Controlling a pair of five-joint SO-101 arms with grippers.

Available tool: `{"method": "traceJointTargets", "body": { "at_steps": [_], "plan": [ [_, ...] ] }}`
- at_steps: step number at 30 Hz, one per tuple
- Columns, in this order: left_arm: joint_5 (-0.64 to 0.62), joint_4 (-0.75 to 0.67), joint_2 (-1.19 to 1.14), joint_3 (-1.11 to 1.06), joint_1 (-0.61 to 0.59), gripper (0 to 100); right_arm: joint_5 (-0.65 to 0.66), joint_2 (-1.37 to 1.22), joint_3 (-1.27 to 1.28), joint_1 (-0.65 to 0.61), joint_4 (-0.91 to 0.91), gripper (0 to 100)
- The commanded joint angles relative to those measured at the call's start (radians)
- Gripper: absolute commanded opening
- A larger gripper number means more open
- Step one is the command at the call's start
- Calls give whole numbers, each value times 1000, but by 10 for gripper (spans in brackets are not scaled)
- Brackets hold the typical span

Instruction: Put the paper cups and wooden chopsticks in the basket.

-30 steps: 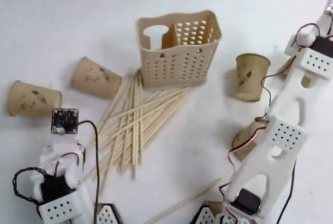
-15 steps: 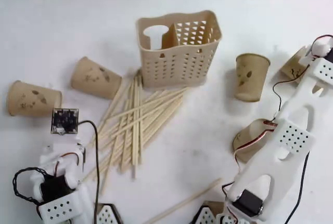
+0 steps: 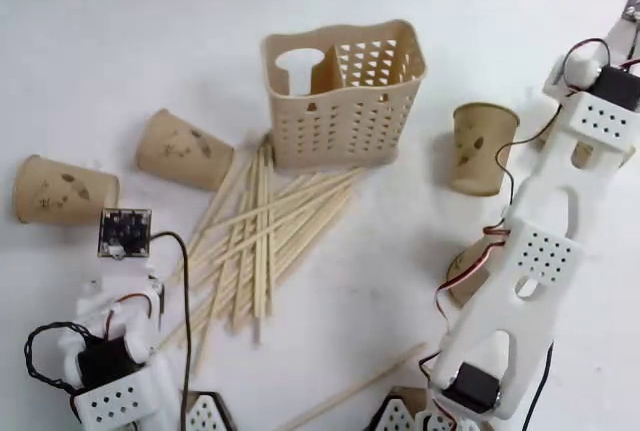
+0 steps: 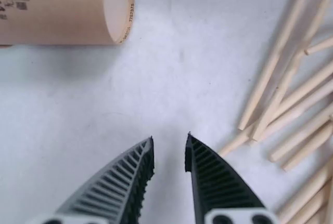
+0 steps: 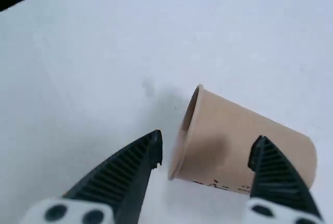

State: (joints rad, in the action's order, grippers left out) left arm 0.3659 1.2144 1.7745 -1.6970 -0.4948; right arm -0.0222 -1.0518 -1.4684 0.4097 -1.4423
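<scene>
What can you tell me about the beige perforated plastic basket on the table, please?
The beige perforated plastic basket stands upright toward the far middle of the white table. Its rim is wavy, its walls carry rows of small holes, and an inner divider splits it into two compartments, both of which look empty. The tips of the scattered wooden chopsticks reach its near base, apparently touching it.

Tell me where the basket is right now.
In the high view the basket stands at the far middle of the table, just behind the chopsticks, with a cup to its right and a second cup to its left.
</scene>
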Motion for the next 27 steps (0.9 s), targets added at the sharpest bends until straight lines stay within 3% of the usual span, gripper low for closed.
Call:
{"method": "traceJointTargets", "body": {
  "at_steps": [1,22,27],
  "plan": [
    [12,5,-4,0,-5,116,-14,-42,-49,-5,54,269],
    [12,5,-4,0,-2,116,-11,-131,-41,251,38,272],
    [12,5,-4,0,-1,116,110,-136,-48,295,-39,270]
  ]
}}
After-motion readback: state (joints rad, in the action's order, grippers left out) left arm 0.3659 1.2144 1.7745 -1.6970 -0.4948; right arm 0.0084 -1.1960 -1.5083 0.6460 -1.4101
